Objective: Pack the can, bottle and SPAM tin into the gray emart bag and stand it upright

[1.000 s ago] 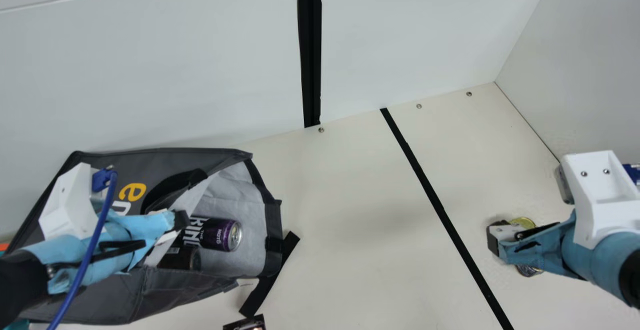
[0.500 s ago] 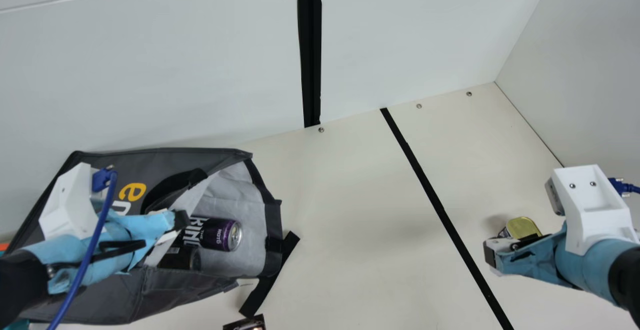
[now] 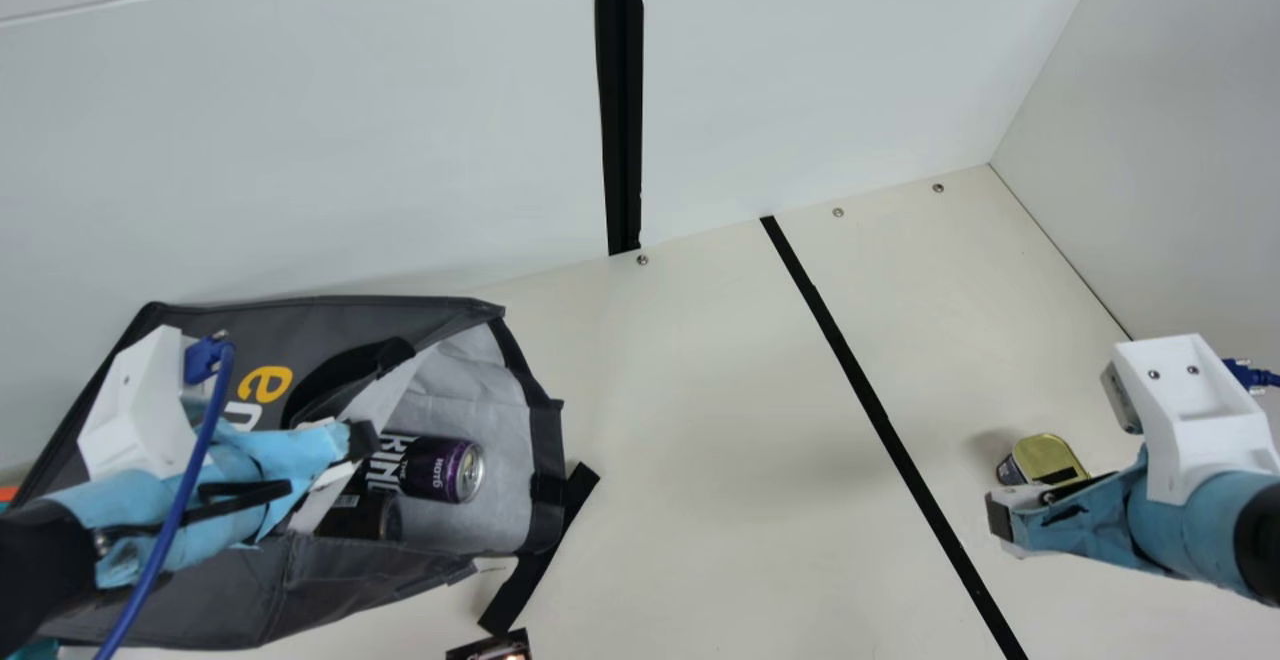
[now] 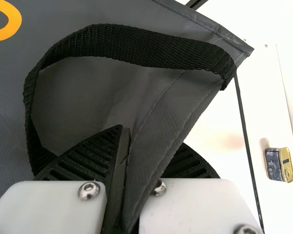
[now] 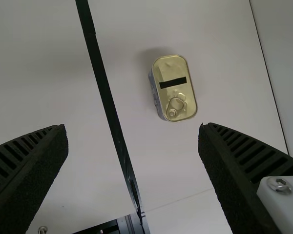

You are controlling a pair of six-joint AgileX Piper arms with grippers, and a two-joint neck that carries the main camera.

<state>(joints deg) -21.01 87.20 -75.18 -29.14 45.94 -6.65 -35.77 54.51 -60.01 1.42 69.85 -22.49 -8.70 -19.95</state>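
My left gripper (image 3: pixel 362 440) holds the edge of the gray emart bag (image 3: pixel 330 325), which lies on its side with its mouth facing right. In the left wrist view, the left gripper (image 4: pixel 132 180) is shut on the bag's edge (image 4: pixel 161 122), beside the black handle. A purple can (image 3: pixel 440 468) and a dark bottle (image 3: pixel 365 517) lie inside the bag. The right gripper (image 3: pixel 1003 518) is beside the SPAM tin (image 3: pixel 1047 459), partly in front of it. In the right wrist view, the right gripper (image 5: pixel 133 131) stands open, with the gold-lidded tin (image 5: pixel 175 90) beyond its fingertips.
A black strap (image 3: pixel 540 550) extends from the bag's mouth onto the table (image 3: pixel 720 460). A small dark object (image 3: pixel 492 647) is at the lower edge. Black tape (image 3: pixel 870 400) crosses the table left of the tin, and walls stand behind and at the right.
My right gripper has shifted off the tin, uncovering more of its gold lid, and then moved slightly right. The left arm, the bag and its contents have stayed still.
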